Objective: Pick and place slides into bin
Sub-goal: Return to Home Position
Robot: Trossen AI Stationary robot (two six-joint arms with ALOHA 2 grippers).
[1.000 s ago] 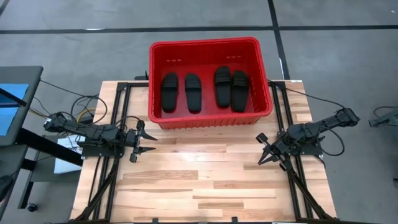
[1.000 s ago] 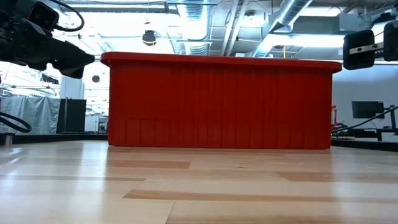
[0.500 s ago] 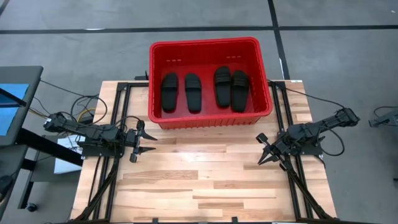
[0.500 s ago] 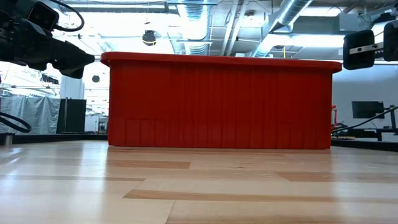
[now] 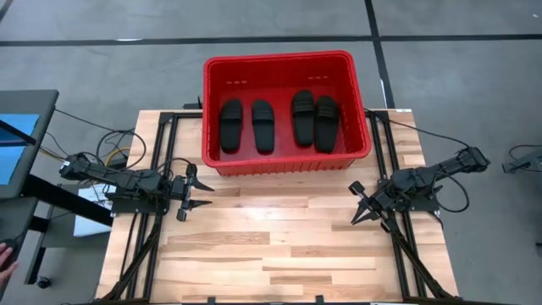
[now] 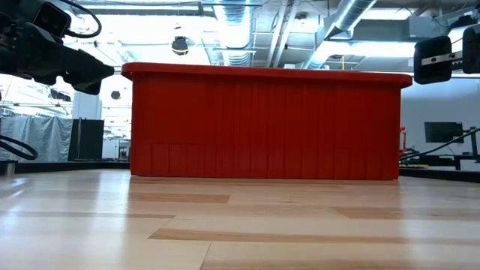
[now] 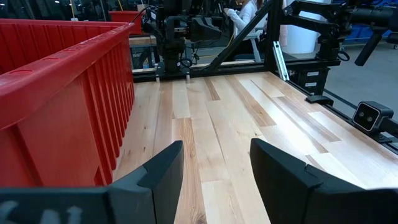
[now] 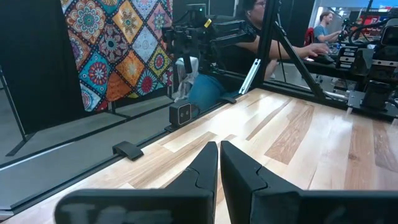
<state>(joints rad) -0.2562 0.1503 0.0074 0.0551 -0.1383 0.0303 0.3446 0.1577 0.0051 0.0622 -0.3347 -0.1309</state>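
Note:
The red bin (image 5: pixel 288 110) stands at the table's far middle; it also shows in the low view (image 6: pixel 266 124) and the left wrist view (image 7: pixel 56 99). Four black slides lie side by side on its floor, soles down: two on the left (image 5: pixel 230 125) (image 5: pixel 263 125), two on the right (image 5: pixel 303 117) (image 5: pixel 326 123). My left gripper (image 5: pixel 201 192) hovers open and empty above the table's left side, near the bin's near left corner. My right gripper (image 5: pixel 360 212) hovers shut and empty above the table's right side.
Bare wooden table (image 5: pixel 279 237) lies between and in front of the two grippers. Black frame rails (image 5: pixel 152 212) run along both side edges. A person's hand (image 5: pixel 7 254) shows off the table at the far left. People sit in the room beyond (image 8: pixel 323 31).
Both arms have kept still. A person's hand has come into the high view at the left edge, off the table.

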